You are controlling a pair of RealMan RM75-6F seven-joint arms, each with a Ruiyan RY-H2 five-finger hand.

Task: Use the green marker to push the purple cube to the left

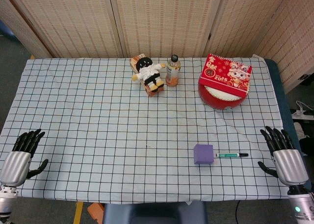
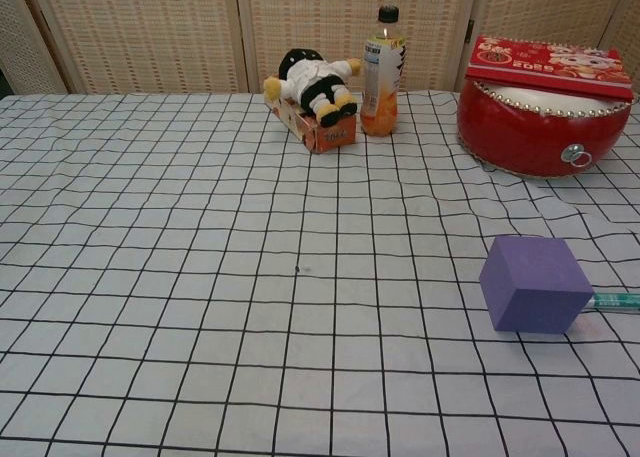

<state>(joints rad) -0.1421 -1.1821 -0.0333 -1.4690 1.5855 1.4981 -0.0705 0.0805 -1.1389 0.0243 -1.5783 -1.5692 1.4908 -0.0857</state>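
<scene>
Left hand (image 1: pixel 22 158): I have it flat at the near left table edge, fingers apart, holding nothing.
Right hand (image 1: pixel 284 158): released, fingers spread, at the near right edge; my likely hand for the marker, being near it.
Cube (image 1: pixel 203 154): purple, near right on the checked cloth (image 1: pixel 98 126).
Marker (image 1: pixel 231 155): green, lying flat just right of the cube, capped tip away from it, so a leftward push looks well lined up.
Far side: doll (image 1: pixel 148 71), bottle (image 1: pixel 172 70), red drum (image 1: pixel 223 94), well apart from the push path.
Stage: not begun; marker untouched.
</scene>
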